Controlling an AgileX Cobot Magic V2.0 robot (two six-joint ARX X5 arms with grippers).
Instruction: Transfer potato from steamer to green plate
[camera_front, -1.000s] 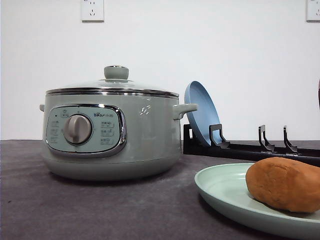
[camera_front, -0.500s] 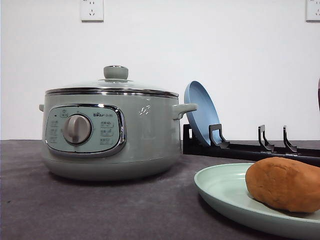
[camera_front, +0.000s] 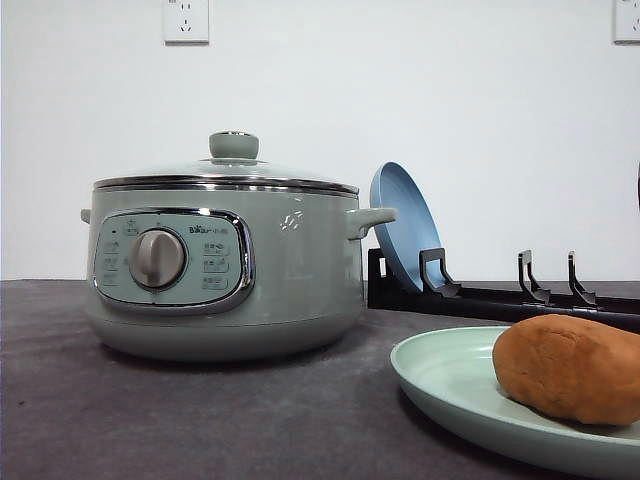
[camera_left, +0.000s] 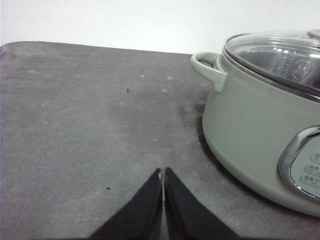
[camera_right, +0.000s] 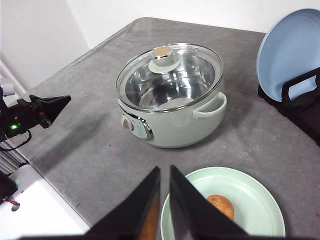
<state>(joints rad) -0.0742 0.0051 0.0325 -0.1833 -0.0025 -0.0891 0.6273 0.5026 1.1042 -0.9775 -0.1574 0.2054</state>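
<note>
Sitting at lower right of the front view: orange-brown oval potato (camera_front: 568, 368), on the pale mint-green round plate (camera_front: 440, 375). Sage-green lidded steamer (camera_front: 225, 265) standing left. Left gripper (camera_left: 163, 175) pressed closed, empty; right gripper (camera_right: 164, 172) barely parted, empty. Judged complete; arms should be retreating without nudging the plate.

Orange-brown potato (camera_front: 568, 368) lying on green plate (camera_front: 450, 385); lidded steamer (camera_front: 225, 262) nearby.
</note>
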